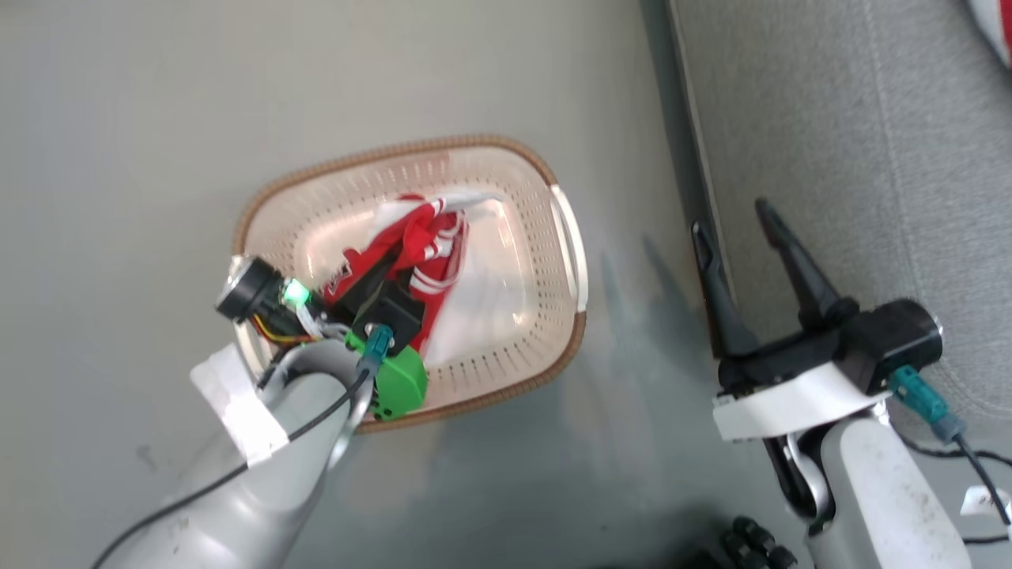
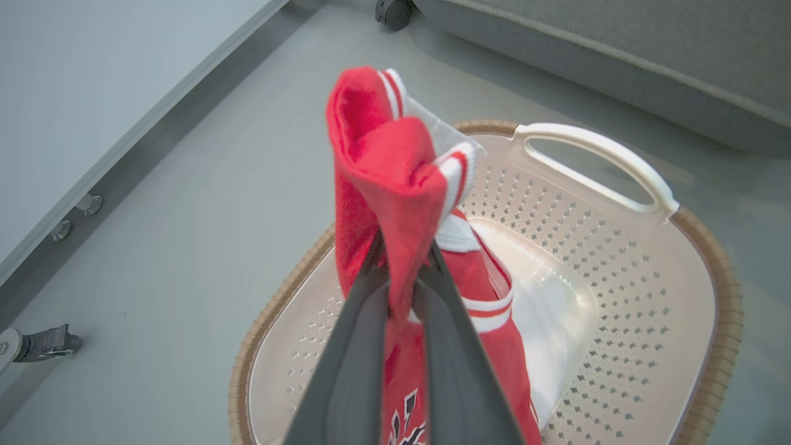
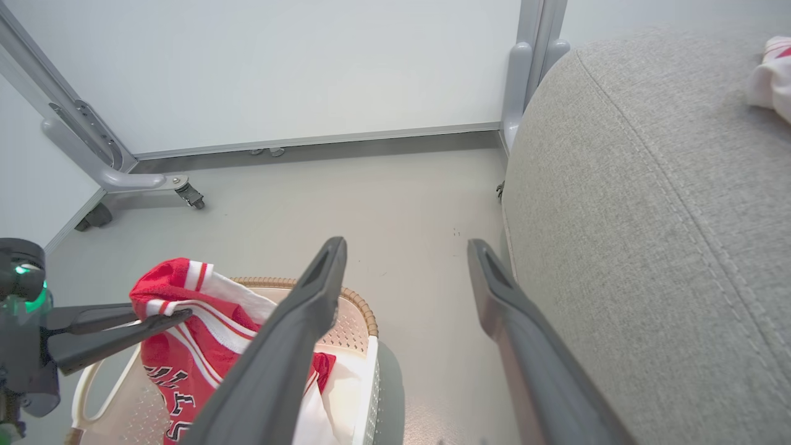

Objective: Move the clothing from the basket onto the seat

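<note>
1. Risk, slip: the left end effector [image 2: 405, 266] pinches only a folded edge of the jersey [image 2: 383, 167]. Most of the cloth hangs below into the basket [image 2: 723, 296], and I judge its weight could pull the fold free on a lift.
2. Risk, snag: the jersey's lower part lies on the basket's bottom. A low sideways carry may drag it across the brown rim and shift or tip the basket.
3. Risk, short drop: the seat [image 1: 870, 158] stands to the right of the basket, apart from it, with bare floor [image 1: 474, 79] between. An early release would land the jersey there.
4. Left end effector: jaws narrow, clamped on the jersey's striped-trim fold, above the basket.
5. Right end effector [image 1: 731, 217]: jaws wide, holding nothing, beside the seat's near edge.
6. Other item: a red-and-white cloth [image 3: 772, 68] lies on the seat's far part. Which garment it is cannot be told.
</note>
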Motion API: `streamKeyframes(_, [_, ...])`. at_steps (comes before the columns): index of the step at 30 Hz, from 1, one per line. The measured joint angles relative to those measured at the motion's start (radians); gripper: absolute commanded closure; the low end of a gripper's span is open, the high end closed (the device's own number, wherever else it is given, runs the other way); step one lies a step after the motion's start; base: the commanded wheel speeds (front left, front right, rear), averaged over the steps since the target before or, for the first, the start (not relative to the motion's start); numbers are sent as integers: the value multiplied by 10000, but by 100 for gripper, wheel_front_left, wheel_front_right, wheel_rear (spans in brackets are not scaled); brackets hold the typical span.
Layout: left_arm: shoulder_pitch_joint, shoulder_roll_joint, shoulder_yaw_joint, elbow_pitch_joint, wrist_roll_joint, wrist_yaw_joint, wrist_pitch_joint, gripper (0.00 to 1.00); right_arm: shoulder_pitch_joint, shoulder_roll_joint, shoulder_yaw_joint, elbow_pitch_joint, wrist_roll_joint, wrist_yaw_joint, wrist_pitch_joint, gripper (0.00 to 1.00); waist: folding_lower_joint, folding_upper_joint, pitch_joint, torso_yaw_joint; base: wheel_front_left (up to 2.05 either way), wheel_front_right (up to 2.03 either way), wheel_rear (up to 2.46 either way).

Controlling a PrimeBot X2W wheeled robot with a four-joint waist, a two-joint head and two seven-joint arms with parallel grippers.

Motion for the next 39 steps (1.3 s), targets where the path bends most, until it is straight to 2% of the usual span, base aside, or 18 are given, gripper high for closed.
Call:
streamKeyframes(10, [1937, -17, 777, -2314, -627, 368, 0, 100, 1434, -59, 320, 479, 257, 0, 0, 0, -1, 0, -2435, 349, 0, 0, 0])
streamKeyframes(14, [2680, -33, 1007, -3221, -782, 433, 2, 100, 1993, -104, 681, 711, 399, 0, 0, 0, -1, 0, -3663, 452, 0, 0, 0])
streamKeyframes(24, [3595, 13, 1129, -4625, -834, 468, 0, 100, 2753, -257, 1333, 953, 614, 0, 0, 0, -1, 0, -5793, 421, 0, 0, 0])
streamKeyframes(31, [3713, 75, 915, -5511, -767, 403, 4, 100, 2870, -395, 1607, 903, 692, 0, 0, 0, -1, 0, -6655, 258, 0, 0, 0])
streamKeyframes(39, [3675, 153, 441, -6600, -489, 190, 416, 100, 2647, -761, 1967, 500, 905, 0, 2, 0, -1, 0, -6728, 140, 0, 0, 0])
